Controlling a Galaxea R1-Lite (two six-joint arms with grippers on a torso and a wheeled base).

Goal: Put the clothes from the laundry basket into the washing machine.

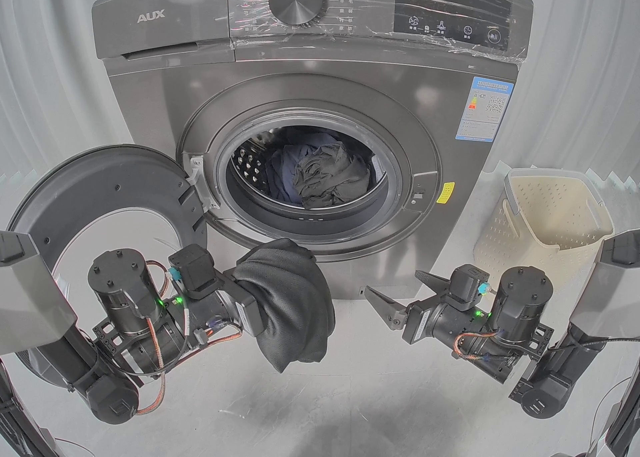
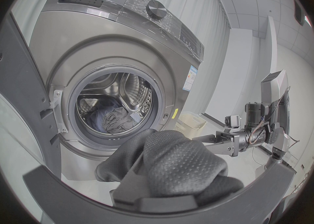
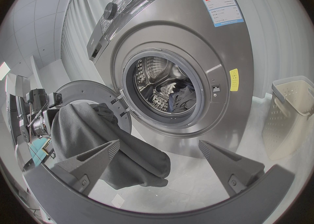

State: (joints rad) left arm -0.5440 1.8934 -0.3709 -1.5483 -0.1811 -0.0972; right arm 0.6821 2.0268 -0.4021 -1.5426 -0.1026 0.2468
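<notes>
1. Garment (image 1: 290, 305) (dark grey, with a knit texture) hangs in front of the washing machine (image 1: 307, 78), just below the lower lip of its opening (image 1: 310, 175). It is draped over the left gripper (image 1: 247, 312), whose fingers pinch a fold of it, and a loose tail droops beneath.
2. Right gripper (image 1: 407, 295) is also in front of the machine, lower than the opening and toward the robot's right of it. Its fingers are spread wide with nothing between them.
3. Other clothes (image 1: 330, 175) lie heaped at the bottom of the machine's drum. The door (image 1: 100, 198) stands swung wide on the machine's left side. The laundry basket (image 1: 553, 212) stands just beside the machine on the robot's right.
4. Step in hand, as judged: carrying the held garment through the opening and into the drum.
5. To do it well, raise the garment until the drooping tail clears the lower lip. Enter near the middle of the opening, away from the hinge side. Go well past the door seal before letting go.
6. Likely fault: a release made too near the front of the machine leaves cloth trailing over the lip, where it would foul the door.
</notes>
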